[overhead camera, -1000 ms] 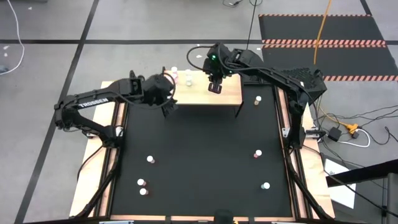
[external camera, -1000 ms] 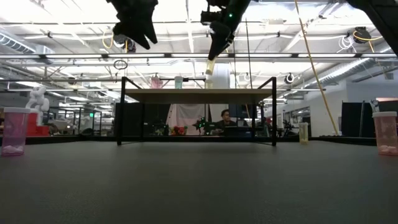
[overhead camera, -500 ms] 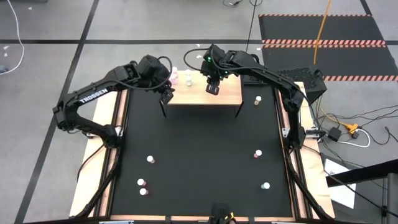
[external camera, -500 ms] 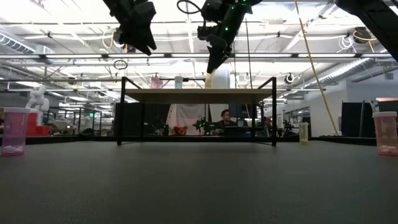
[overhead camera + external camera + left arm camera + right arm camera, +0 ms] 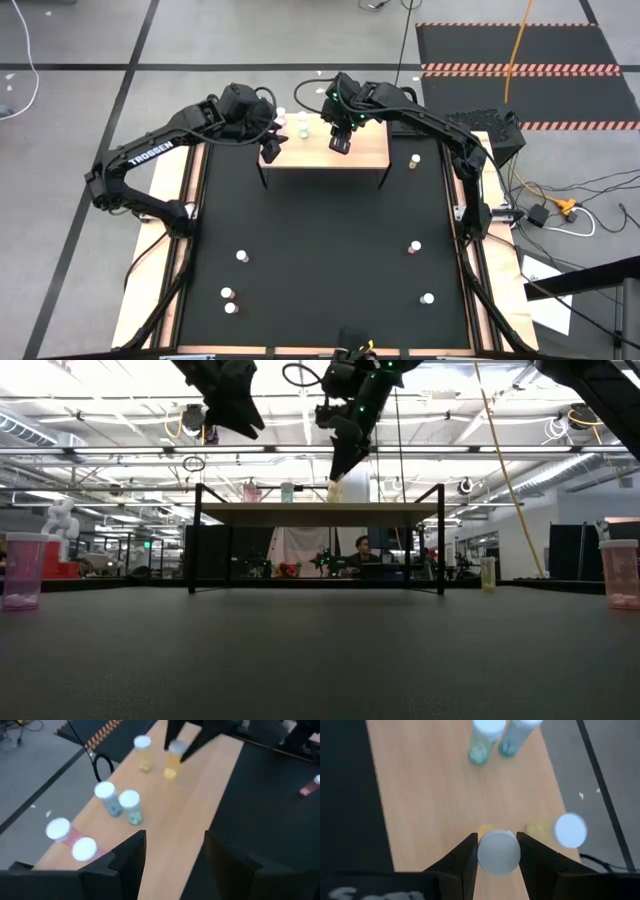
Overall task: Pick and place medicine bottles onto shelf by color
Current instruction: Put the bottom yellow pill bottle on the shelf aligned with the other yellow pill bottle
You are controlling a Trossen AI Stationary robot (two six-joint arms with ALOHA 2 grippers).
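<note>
A: What's on the left?

B: The left tool [image 5: 270, 148] hangs over the left end of the shelf [image 5: 362, 152], its fingers [image 5: 131, 854] apart with nothing between them. Its wrist camera looks along the board: two pink bottles [image 5: 71, 839] at the near end, then two pale blue bottles [image 5: 119, 803], then a standing yellow bottle [image 5: 143, 751].

A: And the right arm?

B: The right tool [image 5: 498, 851] is above the middle of the shelf, toward its far edge, clamped on a yellow bottle with a white cap [image 5: 498, 851]. That bottle sits just beside the standing yellow one. From the low camera its base looks very close to the board, though I can't say whether it touches.

A: Anything on the desk itself?

B: Loose bottles: three near the front left corner [image 5: 231, 295], one beside the shelf's right end [image 5: 414, 160], two along the right edge [image 5: 420, 272].
</note>
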